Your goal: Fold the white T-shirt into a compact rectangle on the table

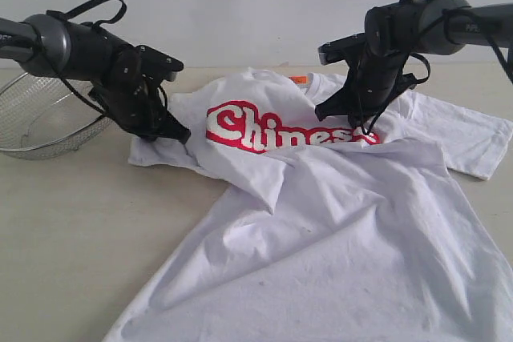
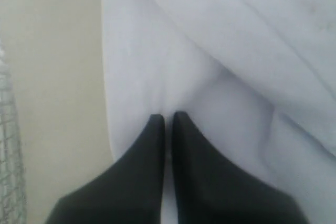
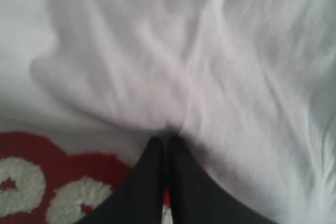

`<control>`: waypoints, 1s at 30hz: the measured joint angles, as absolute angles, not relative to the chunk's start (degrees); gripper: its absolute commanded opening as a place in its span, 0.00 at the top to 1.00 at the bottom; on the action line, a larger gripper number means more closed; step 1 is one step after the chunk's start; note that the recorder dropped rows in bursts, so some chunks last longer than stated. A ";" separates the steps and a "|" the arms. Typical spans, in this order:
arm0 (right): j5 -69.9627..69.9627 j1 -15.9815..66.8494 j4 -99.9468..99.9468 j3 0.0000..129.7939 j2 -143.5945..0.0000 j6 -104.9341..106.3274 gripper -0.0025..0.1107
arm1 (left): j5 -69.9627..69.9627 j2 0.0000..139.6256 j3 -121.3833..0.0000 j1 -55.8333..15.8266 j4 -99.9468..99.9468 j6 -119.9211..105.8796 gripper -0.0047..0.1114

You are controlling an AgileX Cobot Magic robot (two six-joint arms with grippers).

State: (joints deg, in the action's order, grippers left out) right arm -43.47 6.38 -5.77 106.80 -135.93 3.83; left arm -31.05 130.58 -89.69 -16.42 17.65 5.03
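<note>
Most of this job is left to do, I'd say. The white T-shirt [image 1: 337, 230] lies spread out on the worktop [image 1: 64, 238], front up, and nothing about it reads as a rectangle yet. Taking the red lettering [image 1: 264, 130] as the reference: the collar is just beyond it, the big rumpled body runs from it down toward the camera, and both sleeves stick out to either side of it. The only fold-ish thing I can see is a ridge of cloth lying across the last letters at the lettering's right end, plus a loose flap just below its middle. That looks more like bunching than a clean fold. The left gripper [image 1: 180, 134] sits just off the lettering's left end, on the sleeve, with its jaws pressed together. From the wrist view a crease runs right up to the tips, so it looks nipped onto the cloth. The right gripper [image 1: 361, 127] is at the lettering's right end, jaws also together, and wrinkles fan out from its tips, so I read that as a pinch on the shirt too. A wire mesh basket [image 1: 40, 118] sits well to the left of the lettering, clear of the shirt. So my guess is this is the left sleeve being pulled straight before any fold. Sleeves, sides and the final halving are all undone.
</note>
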 measured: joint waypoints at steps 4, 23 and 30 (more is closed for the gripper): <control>-43.47 6.38 -6.13 106.80 -135.93 3.60 0.98 | -32.13 130.58 -89.81 -14.67 18.22 5.30 0.92; -39.04 6.38 -14.64 108.53 -135.98 -1.80 0.98 | -24.76 132.58 -96.68 -10.38 19.10 4.97 0.92; -44.37 6.75 -12.46 109.18 -128.89 -2.05 0.98 | -29.59 126.12 -97.87 -10.73 15.86 2.24 0.92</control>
State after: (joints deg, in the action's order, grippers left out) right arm -44.37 6.75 -12.46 109.18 -128.89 -2.05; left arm -29.59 126.12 -97.87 -10.73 15.86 2.24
